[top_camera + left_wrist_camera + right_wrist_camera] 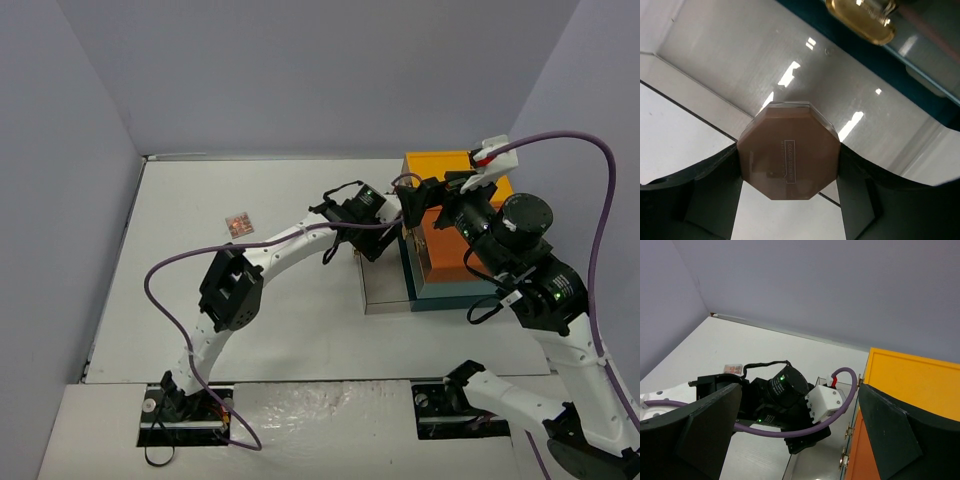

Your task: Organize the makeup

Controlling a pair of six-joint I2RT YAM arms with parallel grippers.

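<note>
Between left jaws: octagonal brown compact (pixel 788 157), clamped by opposite edges, hovered over near lip of silver tray (pixel 740 65); contact with tray unclear. Gold latch (pixel 862 22) and orange-teal box (pixel 450 165) sat just beyond. Right jaws were spread wide, empty, beside box. Pink palette (pixel 238 224) lay well apart on table (pixel 200 320). Risks: release at lip could tip compact onto table; crowded arms could collide.

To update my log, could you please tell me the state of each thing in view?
Brown octagonal compact: closed, gripped over the silvery panel.
Left pincer: shut on the compact.
Right pincer: open, empty.
Small pink-squared palette: lying flat on the white table, untouched.
Orange and teal box: lid state unclear.
</note>
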